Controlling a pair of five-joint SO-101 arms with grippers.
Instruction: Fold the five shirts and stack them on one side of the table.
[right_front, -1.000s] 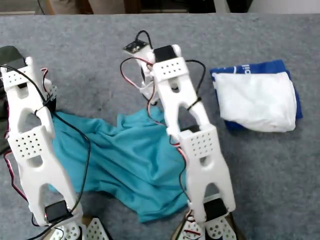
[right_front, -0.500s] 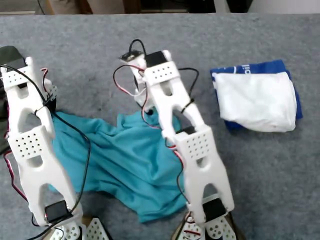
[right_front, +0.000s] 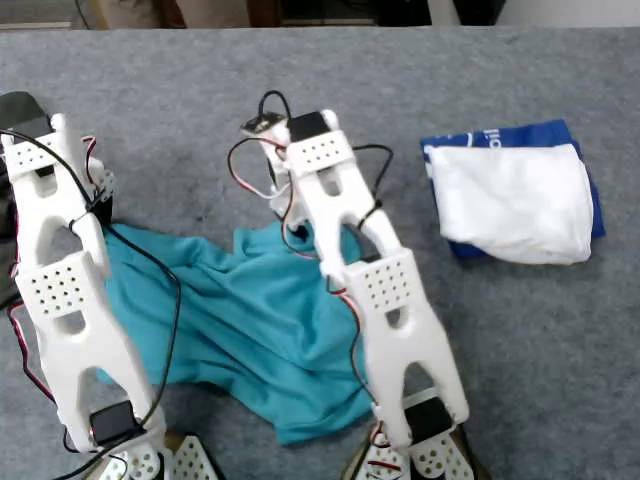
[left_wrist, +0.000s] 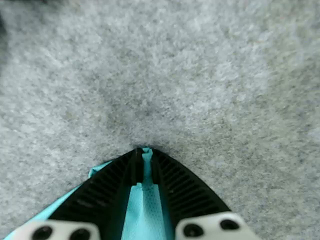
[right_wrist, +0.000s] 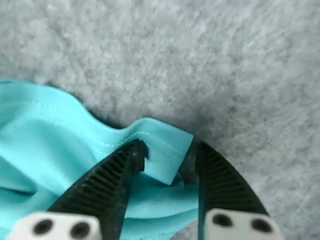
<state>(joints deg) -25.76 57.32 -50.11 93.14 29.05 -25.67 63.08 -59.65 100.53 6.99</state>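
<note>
A crumpled teal shirt (right_front: 250, 320) lies on the grey table between the two arms. My left gripper (left_wrist: 143, 152) is shut on a thin fold of the shirt's edge, at its left far corner (right_front: 103, 208) in the high view. My right gripper (right_wrist: 170, 152) is open and low over the shirt's far edge, with a teal corner (right_wrist: 162, 145) lying between its fingers (right_wrist: 127, 157). In the high view that gripper (right_front: 292, 228) sits under the arm's wrist. A folded white shirt (right_front: 515, 200) rests on a folded blue shirt (right_front: 500, 135) at the right.
Dark cloth (right_front: 15, 105) shows at the table's left edge behind the left arm. Bare grey table (right_front: 180, 90) stretches along the far side and the front right. Red and black cables hang from both arms.
The right arm has swung left along the teal shirt's far edge. The left arm and the folded stack have not moved.
</note>
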